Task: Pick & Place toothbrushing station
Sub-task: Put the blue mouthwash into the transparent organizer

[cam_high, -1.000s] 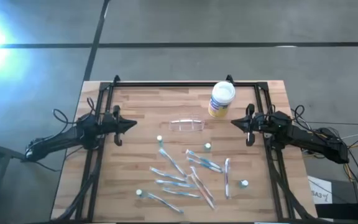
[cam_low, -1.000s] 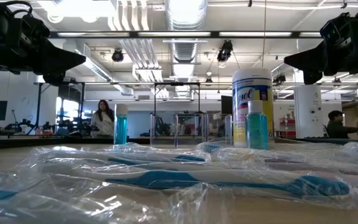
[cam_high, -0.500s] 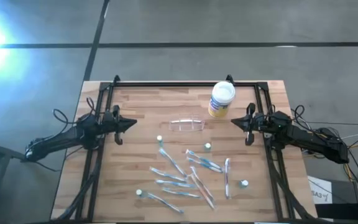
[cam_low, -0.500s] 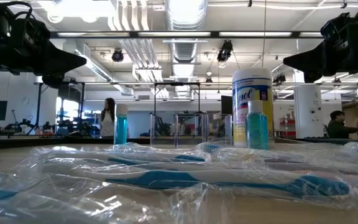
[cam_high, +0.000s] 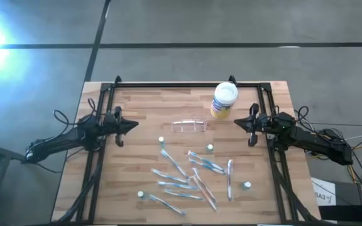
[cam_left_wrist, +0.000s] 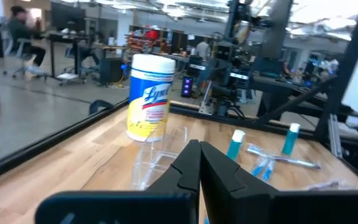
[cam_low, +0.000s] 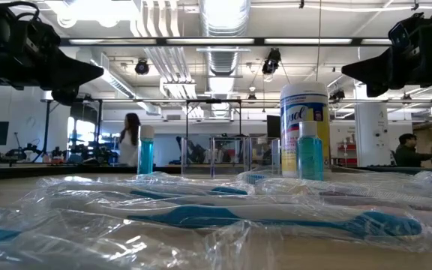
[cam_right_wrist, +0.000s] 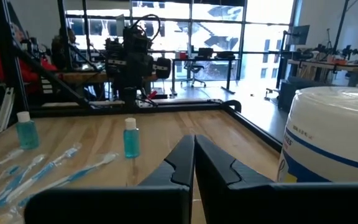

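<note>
Beside white-lidded yellow-labelled round canister [cam_high: 224, 100]: clear plastic toothbrush holder [cam_high: 189, 126] | left gripper [cam_high: 134, 125] clenched empty, left of canister | right gripper [cam_high: 236, 123] clenched empty, just right

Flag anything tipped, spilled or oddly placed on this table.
Nothing spilled or tipped. Wrapped toothbrushes lie scattered at all angles; the toothbrushing station sits empty beside the upright canister. Both arms wait at the sides.

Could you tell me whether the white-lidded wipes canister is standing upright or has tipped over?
Upright. From above, the canister shows its round white lid face-on, and the level view shows it standing tall on its base, label reading straight.
</note>
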Motion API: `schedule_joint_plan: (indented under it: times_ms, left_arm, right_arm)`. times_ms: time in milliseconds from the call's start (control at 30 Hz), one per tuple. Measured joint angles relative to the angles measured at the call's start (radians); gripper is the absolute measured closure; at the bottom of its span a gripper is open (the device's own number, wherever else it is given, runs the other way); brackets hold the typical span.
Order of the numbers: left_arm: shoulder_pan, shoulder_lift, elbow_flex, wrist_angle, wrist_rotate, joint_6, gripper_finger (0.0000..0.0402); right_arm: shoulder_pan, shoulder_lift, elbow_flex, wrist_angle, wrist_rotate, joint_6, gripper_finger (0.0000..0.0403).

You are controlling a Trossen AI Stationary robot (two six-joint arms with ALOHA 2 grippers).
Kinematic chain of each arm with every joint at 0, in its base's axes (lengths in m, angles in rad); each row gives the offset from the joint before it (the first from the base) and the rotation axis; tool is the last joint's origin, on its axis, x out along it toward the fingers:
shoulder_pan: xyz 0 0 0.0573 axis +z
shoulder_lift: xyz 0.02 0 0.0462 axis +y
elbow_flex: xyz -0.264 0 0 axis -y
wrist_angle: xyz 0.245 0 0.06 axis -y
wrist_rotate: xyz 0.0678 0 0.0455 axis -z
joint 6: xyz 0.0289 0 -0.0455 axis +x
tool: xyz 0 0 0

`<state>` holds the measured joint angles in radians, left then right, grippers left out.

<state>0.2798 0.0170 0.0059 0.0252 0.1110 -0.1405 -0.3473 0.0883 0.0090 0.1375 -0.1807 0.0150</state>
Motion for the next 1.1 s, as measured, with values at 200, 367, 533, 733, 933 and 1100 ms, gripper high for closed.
schedule_joint_plan:
  times_ms: [200, 367, 533, 733, 933, 1100]
  left_arm:
    - [0.000, 0.000, 0.000, 0.010, 0.007, 0.034, 0.0393]
    - [0.000, 0.000, 0.001, 0.139, 0.024, 0.042, 0.0389]
    - [0.000, 0.023, 0.081, 0.190, 0.030, 0.079, 0.0394]
    - [0.000, 0.149, 0.245, 0.188, 0.059, 0.148, 0.0394]
    - [0.000, 0.371, 0.451, 0.080, 0.056, 0.144, 0.0398]
    - [0.000, 0.596, 0.650, -0.089, 0.045, 0.161, 0.0394]
  right_arm:
    - [0.000, 0.000, 0.000, -0.004, 0.000, -0.053, 0.0394]
    - [0.000, 0.000, 0.000, 0.000, 0.000, -0.082, 0.0394]
    - [0.000, 0.000, 0.000, 0.001, 0.000, -0.070, 0.0394]
    - [0.000, -0.001, 0.000, 0.004, 0.000, -0.067, 0.0394]
    - [0.000, 0.000, 0.000, 0.004, 0.000, -0.067, 0.0394]
    - [0.000, 0.000, 0.000, 0.004, 0.000, -0.067, 0.0394]
